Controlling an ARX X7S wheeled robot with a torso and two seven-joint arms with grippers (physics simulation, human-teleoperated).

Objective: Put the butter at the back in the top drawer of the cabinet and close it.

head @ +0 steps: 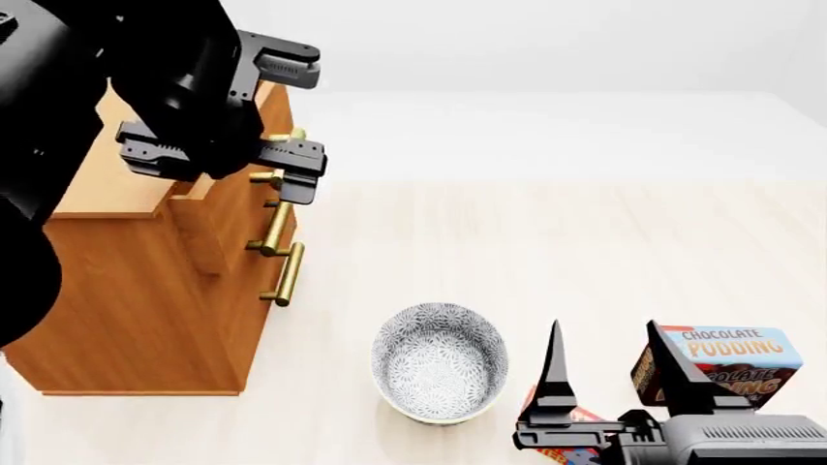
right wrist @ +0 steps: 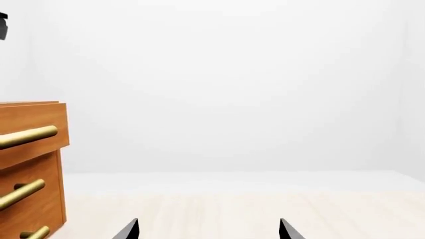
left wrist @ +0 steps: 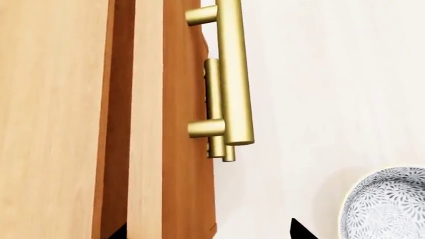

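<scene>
The cabinet (head: 130, 310) stands at the left. Its top drawer (head: 232, 208) is pulled out a little; the right wrist view shows the top drawer (right wrist: 33, 132) jutting past the lower ones. My left gripper (head: 304, 111) is open, above the drawer front by its brass handle (left wrist: 232, 74). In the left wrist view the left gripper (left wrist: 209, 231) is empty. The butter (head: 584, 417) lies on the floor, mostly hidden under my right gripper (head: 614, 363), which is open and empty above it. The right gripper (right wrist: 207, 230) faces the far wall.
A patterned bowl (head: 440, 363) sits on the floor between the cabinet and the butter; it also shows in the left wrist view (left wrist: 391, 209). A chocolate pudding box (head: 723, 360) stands just beyond my right gripper. A white wall lies behind.
</scene>
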